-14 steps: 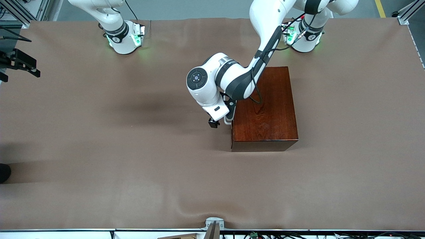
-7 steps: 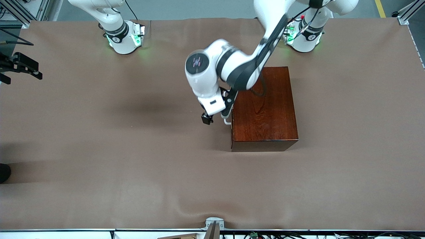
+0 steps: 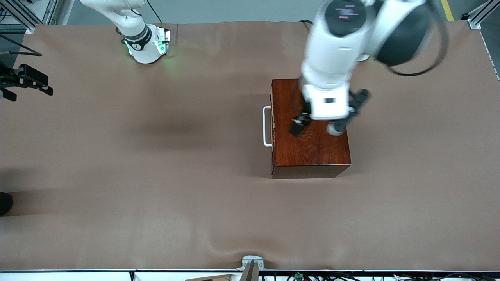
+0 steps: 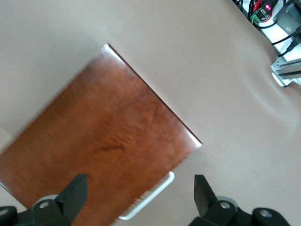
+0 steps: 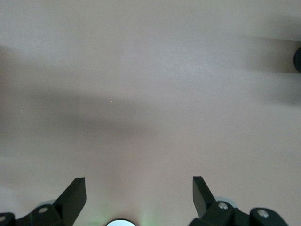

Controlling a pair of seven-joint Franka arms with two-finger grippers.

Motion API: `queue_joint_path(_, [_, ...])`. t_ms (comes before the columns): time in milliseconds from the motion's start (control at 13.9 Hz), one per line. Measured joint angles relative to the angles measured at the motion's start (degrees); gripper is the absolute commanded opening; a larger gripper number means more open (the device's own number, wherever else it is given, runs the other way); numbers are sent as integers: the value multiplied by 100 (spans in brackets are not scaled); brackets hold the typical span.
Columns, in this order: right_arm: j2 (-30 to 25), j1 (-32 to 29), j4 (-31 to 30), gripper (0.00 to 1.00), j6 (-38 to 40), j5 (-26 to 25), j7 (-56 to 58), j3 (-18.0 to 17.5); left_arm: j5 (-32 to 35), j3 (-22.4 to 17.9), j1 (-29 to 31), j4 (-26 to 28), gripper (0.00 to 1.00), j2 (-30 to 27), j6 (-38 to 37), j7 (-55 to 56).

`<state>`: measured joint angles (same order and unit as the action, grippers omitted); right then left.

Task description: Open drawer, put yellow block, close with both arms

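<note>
Now the glossy dark mahogany box (image 3: pixel 310 128) is sitting on the brown cloth-covered surface (image 3: pixel 156 195) toward the left arm's end, with its drawer front (image 3: pixel 272 128) sitting flush with the box's edge and the white U-shaped bar handle (image 3: pixel 266 126) sticking out toward the right arm's end. The yellow block is not showing in any view. The left gripper (image 3: pixel 318 128) is hovering over the box top with nothing in its grasp; in the left wrist view (image 4: pixel 136 200) its jaws are standing wide apart above the box and handle (image 4: pixel 148 197). The right gripper (image 5: pixel 136 200) is waiting at the right arm's end, well apart from the box, its jaws spread wide over bare cloth and holding nothing. Open cloth is lying all around the box's edges.
</note>
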<state>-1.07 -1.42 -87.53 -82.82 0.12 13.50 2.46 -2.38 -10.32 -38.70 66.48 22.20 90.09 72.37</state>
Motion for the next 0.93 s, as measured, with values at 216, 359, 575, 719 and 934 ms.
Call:
queue_joint_path(216, [0,-8,0,100,0,15,0,19,-133,4,599,20,100,-198,-608,-1583])
queue_joint_path(359, [0,-10,1,100,0,22,0,22,-140,5,932,26,100,-345,-989,-2475])
queue_joint_path(575, [11,-16,0,100,0,35,0,29,-140,4,1456,199,100,-647,-1359,-3905])
queue_joint_path(719, [53,-16,0,100,-3,94,-1,29,-140,9,1779,651,100,-1002,-1339,-4522])
queue_joint_path(934, [134,-18,-1,100,0,204,-1,31,-128,361,2405,1649,100,-1713,-971,-5290])
